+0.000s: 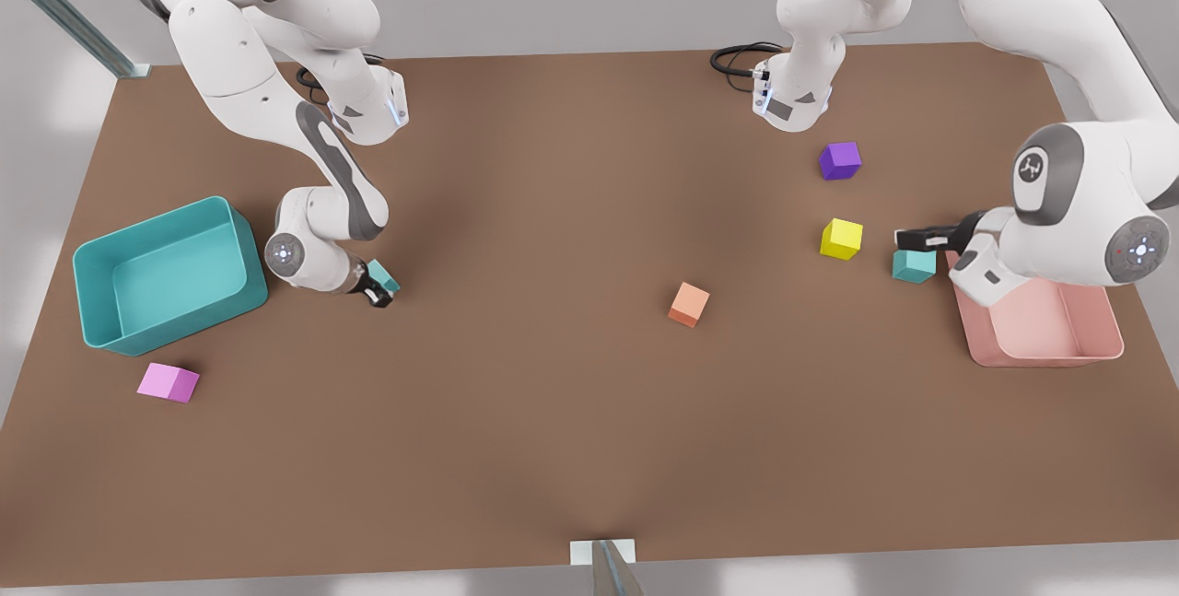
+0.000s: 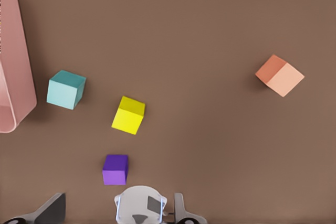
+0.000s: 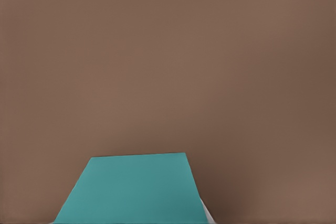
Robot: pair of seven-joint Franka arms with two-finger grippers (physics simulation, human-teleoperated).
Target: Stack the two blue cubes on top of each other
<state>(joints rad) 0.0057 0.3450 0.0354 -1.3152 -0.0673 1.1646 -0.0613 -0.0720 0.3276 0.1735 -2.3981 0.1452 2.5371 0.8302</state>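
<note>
Front view: two teal cubes are lying well apart. One is sitting clamped in the right gripper beside the teal bin; the other is resting under the left gripper, finger state unclear, just beside the pink tray, near one yellow cube.
</note>
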